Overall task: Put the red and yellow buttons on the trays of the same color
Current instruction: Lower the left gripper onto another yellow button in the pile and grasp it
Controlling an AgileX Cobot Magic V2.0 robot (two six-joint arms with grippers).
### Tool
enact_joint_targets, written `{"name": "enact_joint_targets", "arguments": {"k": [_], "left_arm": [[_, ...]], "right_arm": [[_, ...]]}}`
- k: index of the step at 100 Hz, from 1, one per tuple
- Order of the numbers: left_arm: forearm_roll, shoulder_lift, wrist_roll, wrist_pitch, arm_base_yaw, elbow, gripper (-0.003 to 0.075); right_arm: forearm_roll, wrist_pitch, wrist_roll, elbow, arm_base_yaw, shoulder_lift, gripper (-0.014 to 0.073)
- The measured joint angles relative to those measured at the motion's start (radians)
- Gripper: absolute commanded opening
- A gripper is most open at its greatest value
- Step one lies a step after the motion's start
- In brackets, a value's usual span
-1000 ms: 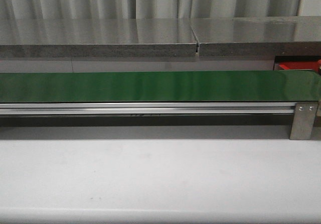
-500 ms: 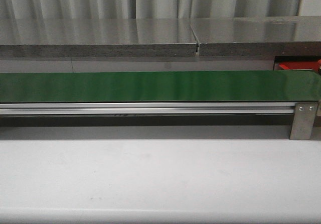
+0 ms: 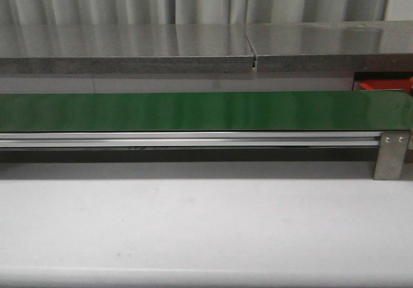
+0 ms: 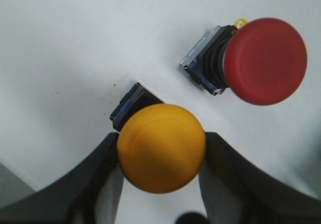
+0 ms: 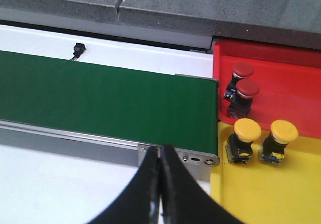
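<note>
Left pincer [image 4: 161, 156] hugs the yellow button's [image 4: 161, 147] smooth, rigid dome over the white worktop [image 4: 65, 48]; probably light but slippery, so the squarer base looks safer. Right pincer [image 5: 160, 171] pinched closed, empty.

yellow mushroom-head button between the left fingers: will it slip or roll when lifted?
The yellow dome-capped push button looks smooth and rounded where the left gripper brackets it, so it may slip. Its dark square base probably makes it rigid and top-heavy. Released, it would likely tip onto its side, like the red mushroom-head button nearby.
</note>
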Motion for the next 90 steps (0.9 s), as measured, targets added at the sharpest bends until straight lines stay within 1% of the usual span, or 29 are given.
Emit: {"name": "enact_joint_targets", "arguments": {"k": [11,24,33,50,90], "left_arm": [[-0.032,-0.025,0.032,0.011,0.000,0.000,0.0177],[-0.097,-0.098,0.060,0.027,0.000,0.000,0.0177],[-0.107,-0.144,0.078,0.044,-0.018,0.000,0.0177],[-0.109,-0.179,0.089,0.071,-0.093,0.000,0.0177],[-0.113,-0.184,0.095,0.071,-0.277,0.000,0.0177]], "right_arm": [[0.000,0.000,0.000,0.000,0.000,0.000,-0.0068],[0.000,0.000,-0.002,0.000,0.000,0.000,-0.0068],[0.000,0.000,-0.002,0.000,0.000,0.000,-0.0068],[0.000,0.000,-0.002,0.000,0.000,0.000,-0.0068],[0.000,0.000,-0.002,0.000,0.000,0.000,-0.0068]]}}
